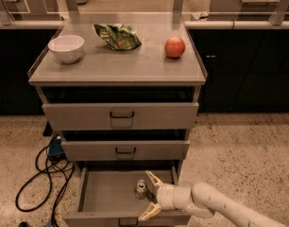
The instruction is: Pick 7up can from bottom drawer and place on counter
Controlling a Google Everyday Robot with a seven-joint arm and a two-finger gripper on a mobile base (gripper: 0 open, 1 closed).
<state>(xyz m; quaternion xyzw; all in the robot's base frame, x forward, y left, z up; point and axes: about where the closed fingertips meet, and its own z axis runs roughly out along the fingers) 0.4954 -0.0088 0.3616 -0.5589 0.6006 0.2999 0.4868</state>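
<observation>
The 7up can (140,189) stands upright on the grey floor of the open bottom drawer (104,195), right of its middle, shiny top up. My gripper (149,196) reaches into the drawer from the right on a white arm. Its two cream fingers are spread, one behind the can and one at the drawer's front, with the can just left of the gap between them. The counter (117,63) is the grey top of the cabinet above.
On the counter are a white bowl (66,48) at left, a green foil snack bag (118,36) in the middle back and a red-orange apple (174,47) at right. The top and middle drawers are pulled slightly out. Black cables (43,171) lie on the floor left of the cabinet.
</observation>
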